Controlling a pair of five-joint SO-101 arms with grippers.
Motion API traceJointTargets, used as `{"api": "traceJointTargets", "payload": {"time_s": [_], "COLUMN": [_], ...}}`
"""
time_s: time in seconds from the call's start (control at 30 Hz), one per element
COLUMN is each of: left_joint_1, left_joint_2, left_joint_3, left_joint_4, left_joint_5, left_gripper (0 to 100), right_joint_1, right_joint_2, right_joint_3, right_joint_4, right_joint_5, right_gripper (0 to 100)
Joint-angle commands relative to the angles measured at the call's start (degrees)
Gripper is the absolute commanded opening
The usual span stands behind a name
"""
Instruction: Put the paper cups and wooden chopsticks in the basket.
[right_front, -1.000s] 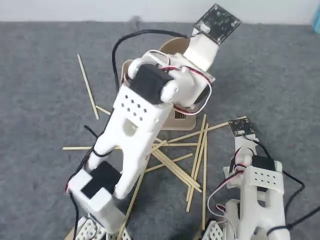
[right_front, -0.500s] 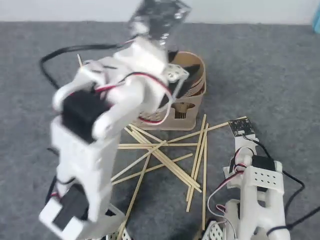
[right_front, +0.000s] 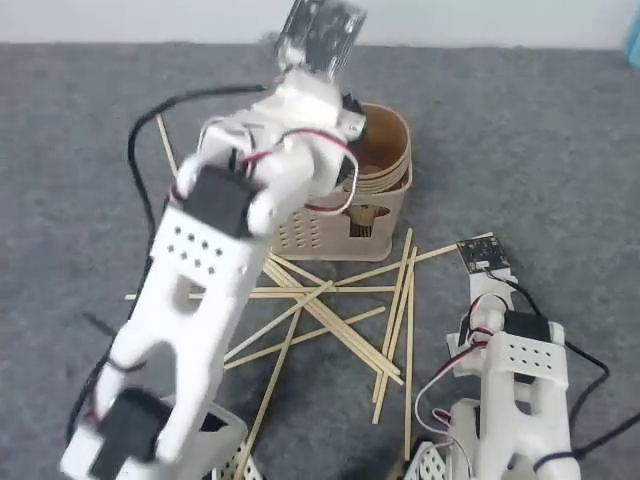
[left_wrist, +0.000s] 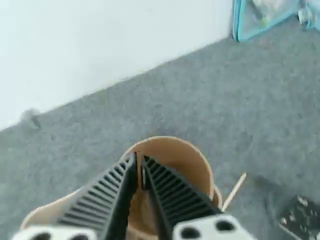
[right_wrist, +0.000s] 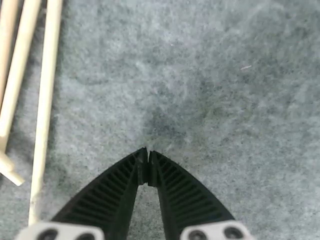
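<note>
We hold the left hand closed over the cups while the sticks lie loose on the table.
Our left hand (left_wrist: 139, 167), fingers pressed together on nothing we can see, hangs just above the paper cups (left_wrist: 182, 156) stacked in the basket (right_front: 300, 232). A careless dip could strike the rim and tip the lot. Our right hand (right_wrist: 148, 165), also closed, sits low over the table (right_front: 560, 150) beside the chopsticks (right_front: 340, 322). These cross in a heap, so pinching one may drag or flick the others.

Left arm (right_front: 215, 270) stretched forward, left end effector (left_wrist: 139, 167) closed (tips meeting), right end effector (right_wrist: 148, 167) likewise.
</note>
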Motion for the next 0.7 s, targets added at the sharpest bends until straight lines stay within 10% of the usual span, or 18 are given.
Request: {"api": "traceJointTargets", "payload": {"time_s": [0.0,0.67], "left_joint_1": [0.4,0.4], "left_joint_2": [-12.0,-20.1], "left_joint_3": [18.7,45.0], "left_joint_4": [-17.5,-33.8], "left_joint_5": [1.3,1.1], "left_gripper": [1,1], "right_joint_1": [0.5,0.1], "right_joint_2": [-1.5,-1.5], "right_joint_3": [-0.4,-0.4], "right_joint_4": [-0.3,-0.2], "right_joint_5": [0.6,1.9], "right_gripper": [0.8,0.8]}}
